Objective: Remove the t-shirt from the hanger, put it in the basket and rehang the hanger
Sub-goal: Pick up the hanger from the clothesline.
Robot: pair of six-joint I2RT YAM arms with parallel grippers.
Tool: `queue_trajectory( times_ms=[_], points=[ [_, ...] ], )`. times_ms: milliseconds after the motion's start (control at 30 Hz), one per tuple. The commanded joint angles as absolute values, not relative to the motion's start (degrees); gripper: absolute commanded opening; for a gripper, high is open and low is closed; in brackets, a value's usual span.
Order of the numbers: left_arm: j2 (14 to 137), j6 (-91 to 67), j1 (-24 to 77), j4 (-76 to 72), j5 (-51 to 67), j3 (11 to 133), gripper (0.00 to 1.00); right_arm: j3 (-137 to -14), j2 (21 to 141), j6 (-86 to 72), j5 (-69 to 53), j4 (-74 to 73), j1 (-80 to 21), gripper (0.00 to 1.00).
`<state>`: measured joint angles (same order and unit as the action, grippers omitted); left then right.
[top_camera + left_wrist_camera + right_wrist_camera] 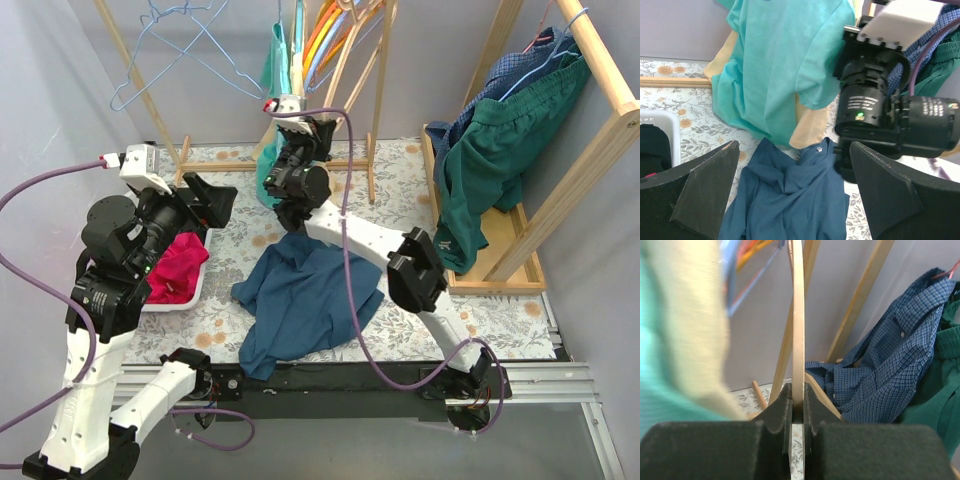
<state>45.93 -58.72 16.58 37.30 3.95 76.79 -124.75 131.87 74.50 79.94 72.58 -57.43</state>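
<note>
**Top view.** The left tool [212,200] is released. It hangs over the left side of the bench [500,320], above a white bin [192,288] that holds red cloth [178,262]. The right tool [288,108] is up among the hangers at the middle of the far edge, just beside the teal t-shirt [272,55], which hangs there. A blue shirt [305,300] lies crumpled at the middle of the near edge. A green garment [490,160] is draped on the rack along the right edge.

**Left wrist.** The 2 fingers [710,190] stand wide apart with nothing between them. Ahead, the t-shirt [785,65] hangs over a cream cloth [807,127], its hem just above the blue shirt [790,205]. The right arm [875,110] is just beside the t-shirt.

**Right wrist.** The right tool [798,400] is clenched on the thin wooden hanger [798,315], which stands upright and edge-on between its 2 fingers. The t-shirt [660,390] and cream cloth [690,315] blur the left side. A plaid shirt [890,365] hangs on the right.
</note>
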Motion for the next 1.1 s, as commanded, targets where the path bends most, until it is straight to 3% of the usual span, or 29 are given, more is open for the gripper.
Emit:
queue_trajectory(
  times_ms=[0,233,500,800,933,1067],
  points=[
    [45.09,-58.01,16.44,38.93,4.13,78.75,0.93,-115.76,118.4,61.53,81.83,78.22,-54.23,0.01],
    [46.14,-58.18,16.44,37.53,4.83,77.96,0.93,-126.12,121.46,74.87,77.0,84.19,-54.67,0.01],
    [45.88,-58.97,16.44,37.53,5.01,77.87,0.93,-119.53,116.11,64.08,74.89,74.55,-54.93,0.01],
    [45.53,-59.68,16.44,37.71,5.45,77.87,0.92,-119.45,117.95,63.2,75.06,71.64,-53.7,0.01],
    [45.35,-59.77,16.52,37.88,5.54,77.7,0.92,-116.2,115.24,53.75,74.53,63.75,-53.44,0.01],
    [45.18,-59.68,16.44,37.97,5.36,77.7,0.92,-115.13,110.66,32.96,70.86,36.39,-53.0,0.01]
  ],
)
